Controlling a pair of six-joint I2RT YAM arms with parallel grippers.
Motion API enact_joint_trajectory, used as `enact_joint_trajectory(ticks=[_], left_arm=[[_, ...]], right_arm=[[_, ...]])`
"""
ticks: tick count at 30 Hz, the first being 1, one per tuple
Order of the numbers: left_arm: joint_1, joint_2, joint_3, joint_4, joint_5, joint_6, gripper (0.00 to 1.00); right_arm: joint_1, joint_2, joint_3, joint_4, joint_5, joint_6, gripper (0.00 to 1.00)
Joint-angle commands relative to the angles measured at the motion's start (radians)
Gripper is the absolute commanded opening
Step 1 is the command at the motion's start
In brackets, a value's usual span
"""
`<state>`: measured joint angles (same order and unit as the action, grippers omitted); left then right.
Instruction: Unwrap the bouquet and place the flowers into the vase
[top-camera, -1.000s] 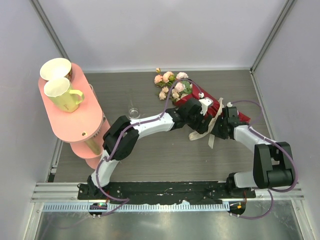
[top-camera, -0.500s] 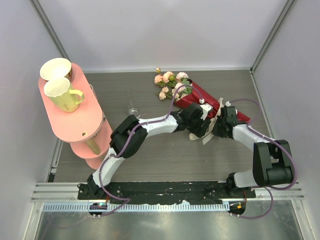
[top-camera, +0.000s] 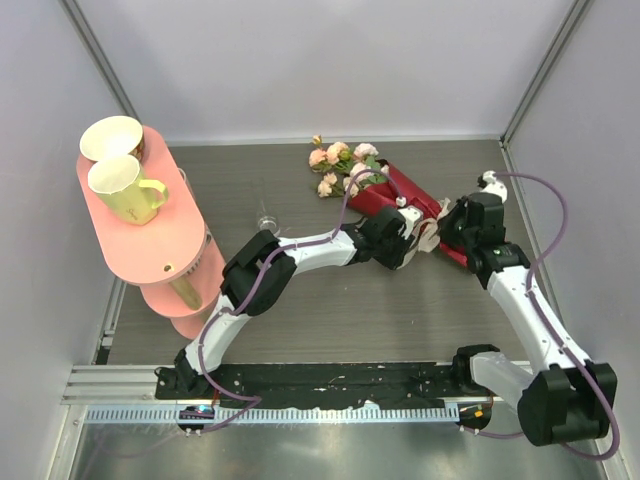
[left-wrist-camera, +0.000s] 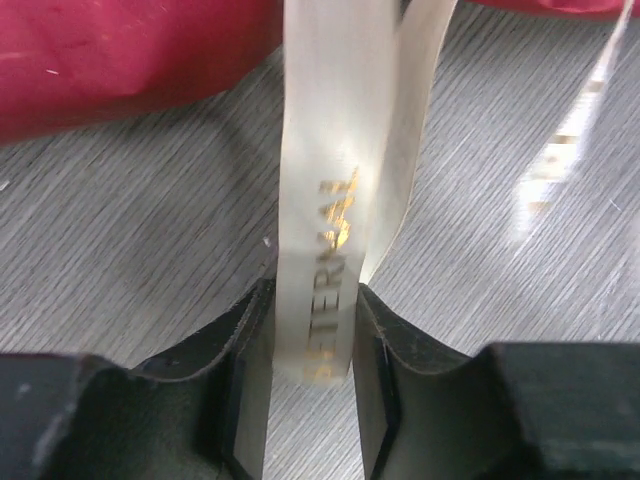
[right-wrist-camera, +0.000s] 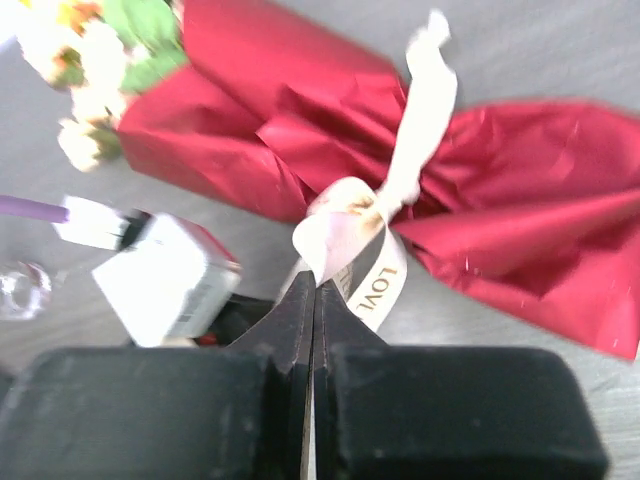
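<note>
Now the bouquet (top-camera: 392, 196) lies wrapped in its red paper across the middle of the bench (top-camera: 400, 310), just right of the vase (top-camera: 266, 224), and the danger is that a pull on the ribbon (right-wrist-camera: 375, 210) drags the light bundle along or tightens the knot instead of loosening it. The left end effector (left-wrist-camera: 313, 300) is closing on one ribbon tail, jaws part-way apart with it between the pads. The right end effector (right-wrist-camera: 312, 285) is clenched tight at the bow's loop, though I cannot tell whether it pinches any ribbon
</note>
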<state>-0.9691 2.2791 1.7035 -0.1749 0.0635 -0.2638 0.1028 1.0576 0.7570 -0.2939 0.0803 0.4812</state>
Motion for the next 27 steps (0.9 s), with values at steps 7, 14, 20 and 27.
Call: enact_joint_trajectory(ticks=[7, 14, 20, 27], left_arm=[[0.0, 0.054, 0.064, -0.012, -0.028, -0.032, 0.16], [0.02, -0.015, -0.022, 0.038, -0.039, -0.037, 0.15], [0.046, -0.116, -0.112, 0.08, 0.047, -0.02, 0.66], [0.093, -0.262, -0.159, 0.1, 0.162, -0.038, 0.7]], right_arm=[[0.005, -0.056, 0.2, 0.003, 0.032, 0.068, 0.01], [0.003, -0.076, 0.234, -0.048, 0.032, 0.054, 0.01], [0.003, -0.104, 0.217, -0.071, 0.026, 0.014, 0.01], [0.005, -0.146, 0.07, -0.062, -0.043, 0.046, 0.01]])
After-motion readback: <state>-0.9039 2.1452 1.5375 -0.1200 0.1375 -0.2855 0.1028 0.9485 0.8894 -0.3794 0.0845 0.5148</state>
